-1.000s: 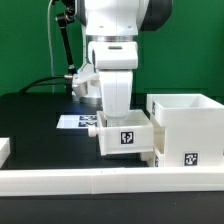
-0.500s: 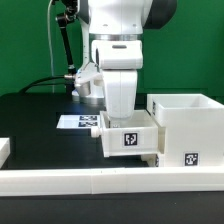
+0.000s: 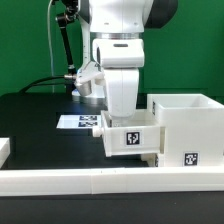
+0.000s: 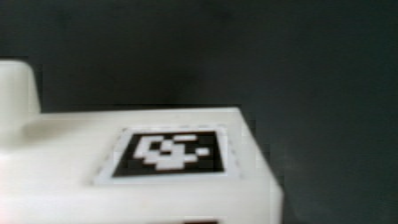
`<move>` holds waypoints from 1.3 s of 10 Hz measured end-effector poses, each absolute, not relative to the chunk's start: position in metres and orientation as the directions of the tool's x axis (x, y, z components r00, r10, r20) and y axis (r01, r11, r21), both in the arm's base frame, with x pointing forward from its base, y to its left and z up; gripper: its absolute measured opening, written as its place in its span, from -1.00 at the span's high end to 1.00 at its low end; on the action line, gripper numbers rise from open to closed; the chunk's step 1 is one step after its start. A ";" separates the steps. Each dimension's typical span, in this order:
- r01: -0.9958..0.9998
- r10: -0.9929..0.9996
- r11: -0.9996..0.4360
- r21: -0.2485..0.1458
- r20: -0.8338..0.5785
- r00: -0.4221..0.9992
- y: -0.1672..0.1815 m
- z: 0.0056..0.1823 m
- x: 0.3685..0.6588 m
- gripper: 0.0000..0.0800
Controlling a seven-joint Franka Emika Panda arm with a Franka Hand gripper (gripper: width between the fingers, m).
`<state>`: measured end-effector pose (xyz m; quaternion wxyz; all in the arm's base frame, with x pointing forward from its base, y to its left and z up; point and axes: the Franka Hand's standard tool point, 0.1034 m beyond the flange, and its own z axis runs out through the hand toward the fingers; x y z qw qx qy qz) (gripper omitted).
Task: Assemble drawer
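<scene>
A small white drawer box (image 3: 131, 139) with a black marker tag on its front is held above the black table, close against the left side of a larger open white box (image 3: 186, 124). My gripper (image 3: 123, 121) reaches down onto the small box from above; its fingertips are hidden by the box's wall. The box travels with it, so it is shut on the box. The wrist view shows a tagged white face (image 4: 169, 152), very close and blurred, with another white part (image 4: 15, 95) beside it.
The marker board (image 3: 78, 122) lies behind the small box on the exterior view's left. A long white rail (image 3: 100, 181) runs along the front edge. A white piece (image 3: 4, 149) lies at the far left. A black cable stand (image 3: 64, 50) rises behind.
The gripper and the small drawer box have shifted a little toward the exterior view's right, closer to the larger white box.
</scene>
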<state>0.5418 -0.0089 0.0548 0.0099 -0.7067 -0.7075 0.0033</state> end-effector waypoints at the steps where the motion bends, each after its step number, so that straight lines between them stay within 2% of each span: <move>1: 1.000 1.000 -0.001 -0.002 0.012 0.001 -0.009 0.054 0.542 0.90; 6: 1.000 1.000 -0.001 -0.016 0.010 0.002 -0.001 0.053 0.545 0.90; 13: 1.000 1.000 -0.013 -0.008 0.012 0.013 0.016 0.054 0.547 0.89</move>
